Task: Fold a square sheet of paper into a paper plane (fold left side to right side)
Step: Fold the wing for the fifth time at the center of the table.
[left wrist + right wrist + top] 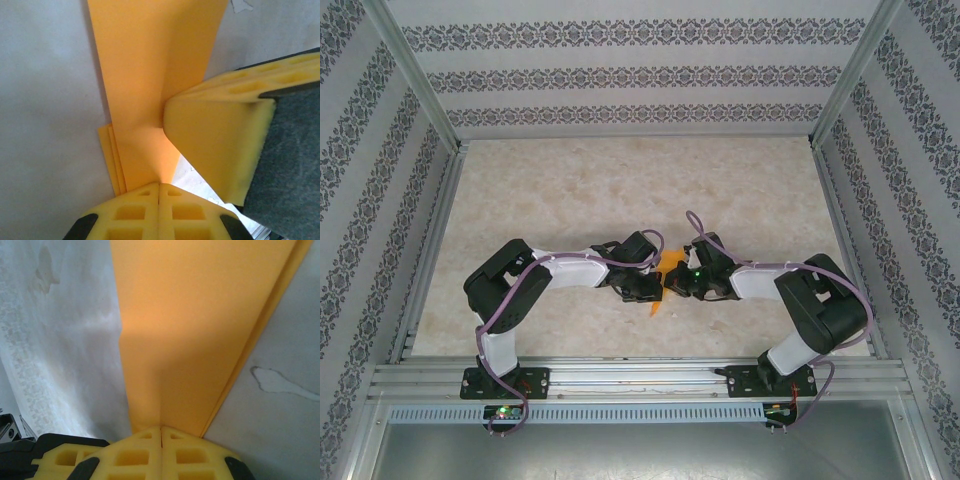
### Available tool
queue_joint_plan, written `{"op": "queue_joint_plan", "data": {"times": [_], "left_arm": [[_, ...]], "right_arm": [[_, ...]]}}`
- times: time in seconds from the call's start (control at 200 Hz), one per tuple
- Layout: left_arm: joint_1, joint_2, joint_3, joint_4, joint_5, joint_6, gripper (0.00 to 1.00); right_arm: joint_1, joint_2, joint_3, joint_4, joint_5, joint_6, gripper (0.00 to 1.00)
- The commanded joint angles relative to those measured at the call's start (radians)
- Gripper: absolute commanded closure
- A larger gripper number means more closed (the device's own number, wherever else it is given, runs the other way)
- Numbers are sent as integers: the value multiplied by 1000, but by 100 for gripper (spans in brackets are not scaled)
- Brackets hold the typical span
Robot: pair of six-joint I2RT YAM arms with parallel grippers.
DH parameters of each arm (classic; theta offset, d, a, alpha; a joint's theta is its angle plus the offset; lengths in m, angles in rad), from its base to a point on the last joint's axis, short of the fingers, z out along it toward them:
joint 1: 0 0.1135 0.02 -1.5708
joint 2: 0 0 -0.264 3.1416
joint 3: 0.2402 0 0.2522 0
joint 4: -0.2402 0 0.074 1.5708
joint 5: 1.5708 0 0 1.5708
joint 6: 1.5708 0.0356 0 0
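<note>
Top external view: The left gripper [645, 288] and the right gripper [677, 285] meet nose to nose at the middle of the table [570, 200]. The left comes in from 9 o'clock and the right from 3 o'clock. The orange paper [672, 264] lies between and beneath them. One tip shows toward 1 o'clock of the meeting point and another toward 7 o'clock, so its long axis runs roughly far to near, across the line of the two arms. I cannot tell the state of the jaws from this view.

Left wrist view: The left gripper's fingers [135, 215] sit at 6 o'clock, pressed flat together, with the paper [150, 75] entering the seam between them. Finding: jaws closed, holding the paper. From the jaws the paper runs as a narrow band toward 12 o'clock, with stacked edges showing on its 8 o'clock side. One of the right gripper's fingers [215, 145] enters from 3 o'clock and touches the band just beside the left jaws.

Right wrist view: The right gripper [161, 437] is likewise closed at 6 o'clock, pinching the paper [190, 330] at the seam. The band runs to 12 o'clock, its layered edge slanting toward 1 o'clock.

Assessment: Both arms are equally near, gripping close together from opposite sides. A left-over-right fold would turn about the long axis. In my judgement the left gripper must carry its side toward 3 o'clock while the right anchors.
</note>
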Motion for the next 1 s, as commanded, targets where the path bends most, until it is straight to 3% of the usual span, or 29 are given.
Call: {"op": "queue_joint_plan", "data": {"times": [0.0, 0.165, 0.51, 0.665, 0.994], "left_arm": [[-8, 17, -29, -131, -90, 10, 100], [-1, -50, -3, -135, -77, 22, 95], [19, -185, -32, -94, 29, -8, 96], [18, -167, -67, 5, 122, -54, 99], [12, -93, -70, 43, 158, -53, 100]], "right_arm": [[7, 42, -32, -29, 27, -18, 100], [-4, 87, -46, -45, 44, -46, 100], [-18, 119, -51, -63, 59, -82, 100], [-20, 119, -51, -76, 68, -93, 100], [-22, 127, -48, -84, 71, -100, 100]]}}
